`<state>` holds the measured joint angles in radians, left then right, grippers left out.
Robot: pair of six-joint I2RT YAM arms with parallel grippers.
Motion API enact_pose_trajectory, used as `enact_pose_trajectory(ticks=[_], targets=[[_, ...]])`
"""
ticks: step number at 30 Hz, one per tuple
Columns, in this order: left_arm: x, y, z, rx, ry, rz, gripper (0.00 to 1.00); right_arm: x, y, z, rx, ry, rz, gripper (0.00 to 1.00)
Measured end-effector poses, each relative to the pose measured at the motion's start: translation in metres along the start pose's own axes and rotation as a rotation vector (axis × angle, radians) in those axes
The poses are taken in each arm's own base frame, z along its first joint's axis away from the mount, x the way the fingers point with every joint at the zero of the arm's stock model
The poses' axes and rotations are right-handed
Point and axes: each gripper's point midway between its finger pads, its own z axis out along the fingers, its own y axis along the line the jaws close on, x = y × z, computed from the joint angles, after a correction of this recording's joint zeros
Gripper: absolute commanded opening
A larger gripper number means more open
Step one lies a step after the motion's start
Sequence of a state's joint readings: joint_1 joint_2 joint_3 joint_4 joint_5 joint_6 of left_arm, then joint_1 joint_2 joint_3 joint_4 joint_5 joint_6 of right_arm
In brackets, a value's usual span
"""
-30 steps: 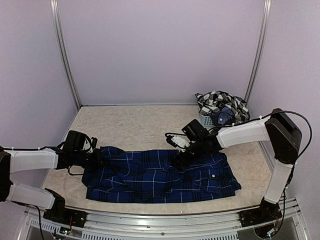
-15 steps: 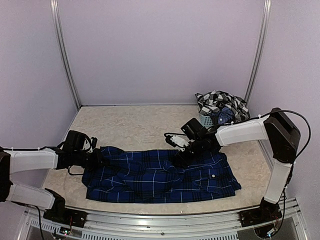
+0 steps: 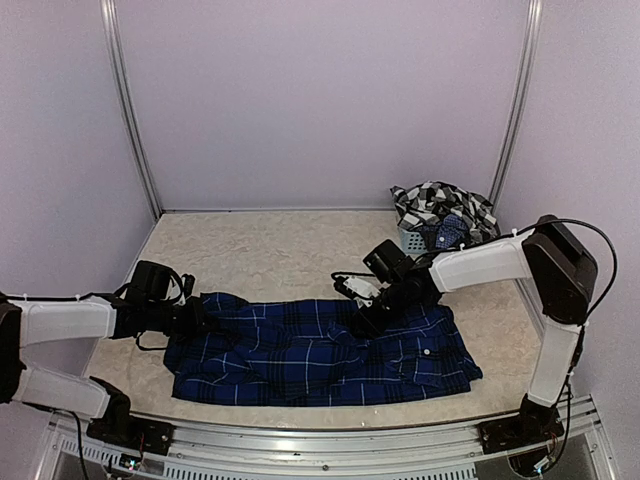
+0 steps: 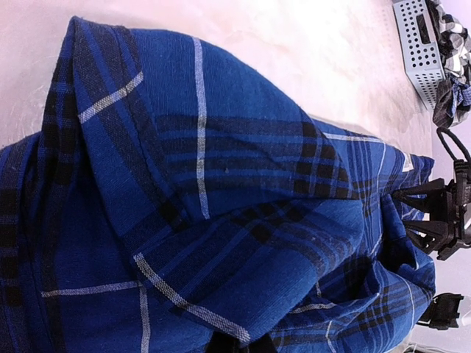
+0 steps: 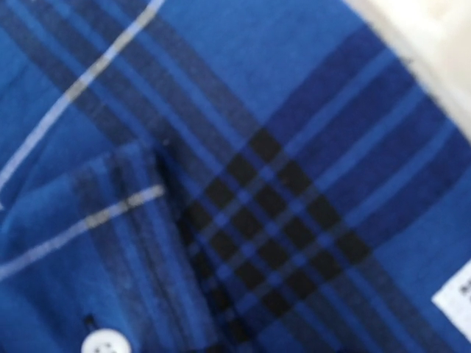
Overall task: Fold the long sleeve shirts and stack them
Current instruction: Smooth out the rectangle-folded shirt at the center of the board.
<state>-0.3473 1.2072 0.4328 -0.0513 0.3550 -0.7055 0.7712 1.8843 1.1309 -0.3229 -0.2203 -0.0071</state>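
Observation:
The navy blue plaid shirt [image 3: 300, 355] lies spread across the front of the table and fills both the left wrist view [image 4: 221, 184] and the right wrist view [image 5: 257, 147]. My left gripper [image 3: 197, 318] is at its left end, shut on a raised fold that drapes over the fingers. My right gripper [image 3: 364, 322] is pressed down on the shirt's far middle edge. The left wrist view shows the right gripper [image 4: 403, 212] with fingers apart. A white button [image 5: 99, 342] shows close below it. The black-and-white checked shirt [image 3: 445, 205] is heaped at the back right.
A small grey mesh basket [image 3: 412, 240] stands at the back right under the checked shirt, and shows in the left wrist view [image 4: 416, 44]. Metal frame posts [image 3: 130, 110] rise at the back corners. Bare table [image 3: 270, 250] lies behind the blue shirt.
My right gripper has shifted slightly along the shirt's far edge. The left arm and the shirt have hardly moved.

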Motion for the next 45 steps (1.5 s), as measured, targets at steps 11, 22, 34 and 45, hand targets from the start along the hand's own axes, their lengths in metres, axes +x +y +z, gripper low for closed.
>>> enact_pose_trajectory(ticks=[11, 22, 34, 45], targets=[[0.000, 0.001, 0.001, -0.002, 0.002, 0.000, 0.00, 0.003, 0.004, 0.002, -0.023, 0.009, 0.002, 0.12], [0.001, 0.003, 0.002, -0.010, 0.004, -0.002, 0.00, -0.005, 0.002, -0.026, 0.021, -0.016, 0.018, 0.00], [-0.007, -0.002, -0.004, 0.007, 0.006, -0.035, 0.00, -0.065, 0.021, -0.159, 0.077, -0.358, -0.044, 0.00], [-0.008, -0.003, -0.009, 0.027, 0.012, -0.071, 0.00, -0.044, -0.004, -0.178, 0.243, -0.326, 0.002, 0.00]])
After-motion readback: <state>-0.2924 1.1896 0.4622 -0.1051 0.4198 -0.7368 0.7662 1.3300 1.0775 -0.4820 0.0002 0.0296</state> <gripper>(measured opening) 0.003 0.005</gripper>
